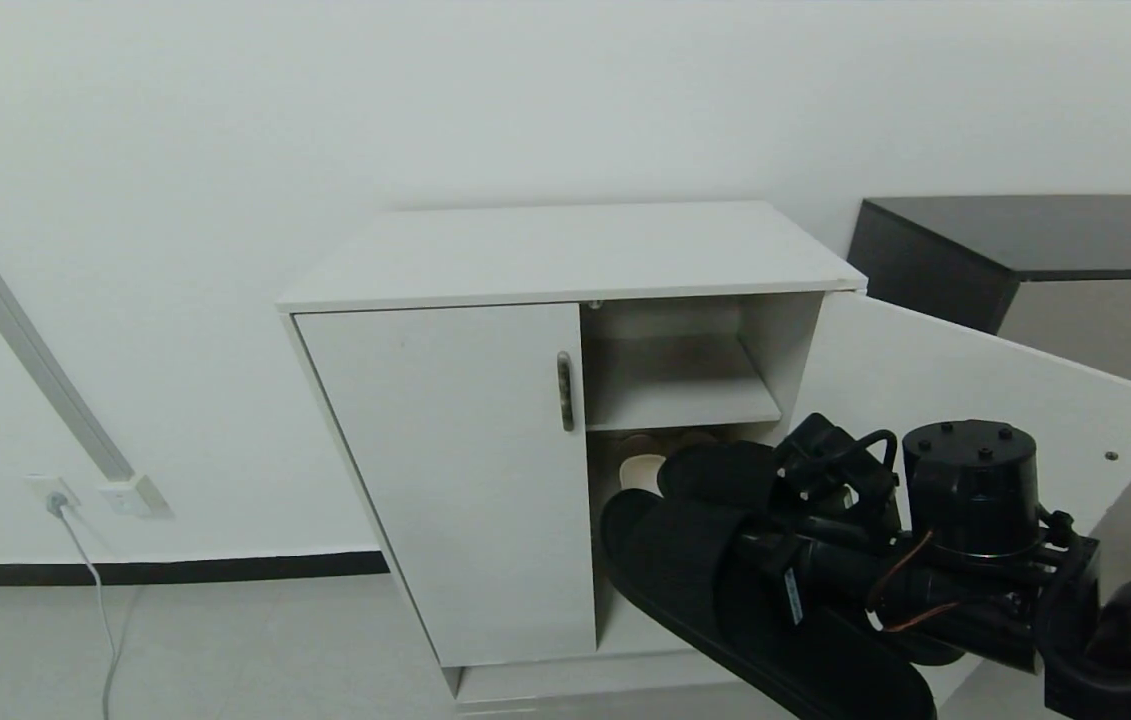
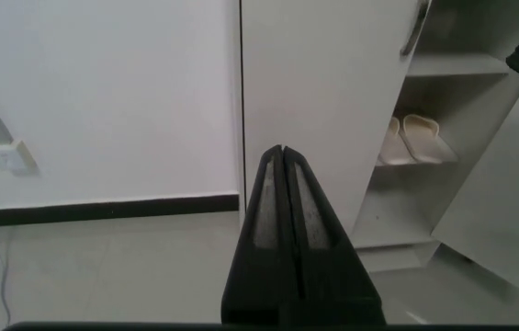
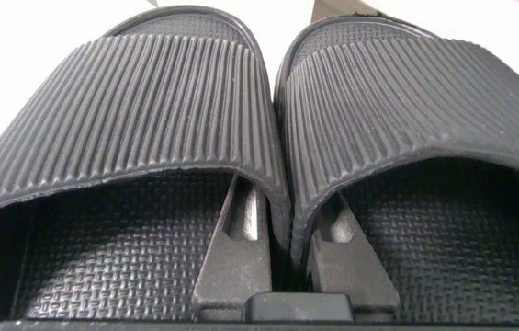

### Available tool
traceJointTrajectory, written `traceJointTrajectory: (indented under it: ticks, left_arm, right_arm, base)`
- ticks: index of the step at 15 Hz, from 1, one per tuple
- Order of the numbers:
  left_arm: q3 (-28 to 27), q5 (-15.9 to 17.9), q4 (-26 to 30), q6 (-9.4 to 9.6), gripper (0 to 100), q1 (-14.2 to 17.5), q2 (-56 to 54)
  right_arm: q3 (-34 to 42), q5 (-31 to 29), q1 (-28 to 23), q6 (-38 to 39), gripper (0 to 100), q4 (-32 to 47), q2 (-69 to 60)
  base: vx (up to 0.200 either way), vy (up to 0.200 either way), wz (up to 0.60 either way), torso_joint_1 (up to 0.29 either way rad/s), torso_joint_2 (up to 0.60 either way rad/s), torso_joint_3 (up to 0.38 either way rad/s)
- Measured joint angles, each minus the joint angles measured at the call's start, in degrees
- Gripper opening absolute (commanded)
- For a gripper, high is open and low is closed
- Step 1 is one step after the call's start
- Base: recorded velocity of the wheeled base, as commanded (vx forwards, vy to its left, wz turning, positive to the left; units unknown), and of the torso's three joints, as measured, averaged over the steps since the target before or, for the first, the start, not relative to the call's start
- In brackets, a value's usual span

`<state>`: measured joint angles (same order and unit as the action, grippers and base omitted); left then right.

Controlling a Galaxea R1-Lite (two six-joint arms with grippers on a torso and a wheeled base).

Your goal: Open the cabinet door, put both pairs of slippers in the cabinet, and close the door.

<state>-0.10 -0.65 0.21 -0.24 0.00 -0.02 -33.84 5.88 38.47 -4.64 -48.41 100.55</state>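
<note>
Black slippers (image 1: 685, 560), pinched together in the right tool (image 3: 282, 216), hang just before the open cabinet (image 1: 525, 255), where the pale pair (image 2: 417, 140) already sits; next, I judge, ease them inside and release; left tool (image 2: 282, 161) closed, empty.

Cabinet (image 1: 565, 250) against the wall, right door (image 1: 975, 390) swung open.
First pair (image 2: 415, 138) lies inside, under the shelf (image 1: 675, 385), right of the shut left door (image 1: 455, 480); second pair (image 1: 725, 580) hangs before the opening, side by side on the right gripper (image 3: 282, 241); a desk (image 1: 1025, 250) stands behind the open door.
</note>
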Motion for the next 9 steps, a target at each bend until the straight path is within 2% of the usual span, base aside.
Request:
traceJointTrajectory:
  ticks: [5,9]
  left_arm:
    - [0.00,-0.11,-0.02,-0.07,0,0.00,0.00]
    - [0.00,-0.11,-0.02,-0.07,0,0.00,0.00]
  right_arm:
    - [0.55,0.00,0.28,-0.71,0,-0.77,0.00]
    - [0.91,0.00,0.35,-0.82,0,-1.23,0.00]
  base:
    - [0.000,0.000,0.00,-0.129,0.47,0.336]
    - [0.000,0.000,0.00,-0.078,0.45,0.362]
